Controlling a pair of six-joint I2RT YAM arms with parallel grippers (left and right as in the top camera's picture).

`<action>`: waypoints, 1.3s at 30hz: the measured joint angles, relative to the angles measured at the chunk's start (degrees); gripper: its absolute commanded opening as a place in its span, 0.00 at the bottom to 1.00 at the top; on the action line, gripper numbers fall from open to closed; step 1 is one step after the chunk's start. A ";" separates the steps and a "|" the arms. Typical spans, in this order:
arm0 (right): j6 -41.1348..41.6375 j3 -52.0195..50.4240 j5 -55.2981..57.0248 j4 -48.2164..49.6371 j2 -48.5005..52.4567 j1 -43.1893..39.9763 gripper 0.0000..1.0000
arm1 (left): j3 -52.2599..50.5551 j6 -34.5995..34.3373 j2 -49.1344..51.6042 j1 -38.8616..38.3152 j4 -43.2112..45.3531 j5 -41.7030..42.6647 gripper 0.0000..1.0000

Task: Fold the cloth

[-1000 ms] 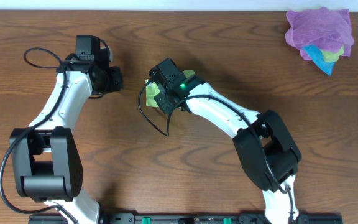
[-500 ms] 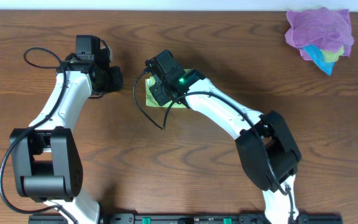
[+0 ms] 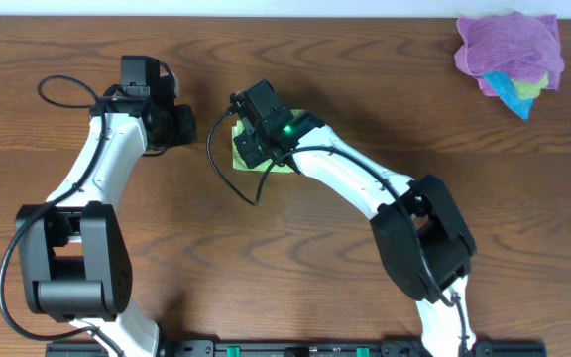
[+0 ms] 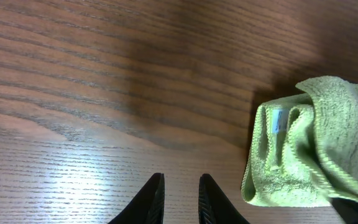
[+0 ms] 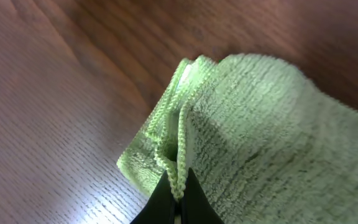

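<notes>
cloth clamped by the right pincer
its stacked edges are gripped over the table, left of centre and nearer the far edge; the left pincer, barely parted and empty, is set just to its left. the gripped edges have been carried slightly leftward since a second ago.

Green cloth under R tool, L tool near, cloth pile at far corner.
</notes>
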 measured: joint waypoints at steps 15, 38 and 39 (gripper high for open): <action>0.98 0.00 -2.08 -0.11 2.84 2.12 0.77 | 0.00 0.02 0.00 0.00 0.04 -0.24 0.20; -1.44 15.78 7.74 -24.94 1.42 1.66 0.99 | -0.92 2.60 0.04 7.43 -0.15 -3.45 0.26; -1.44 16.41 8.68 -26.99 0.68 1.36 0.98 | -0.96 2.67 0.11 7.34 -0.22 -2.97 0.27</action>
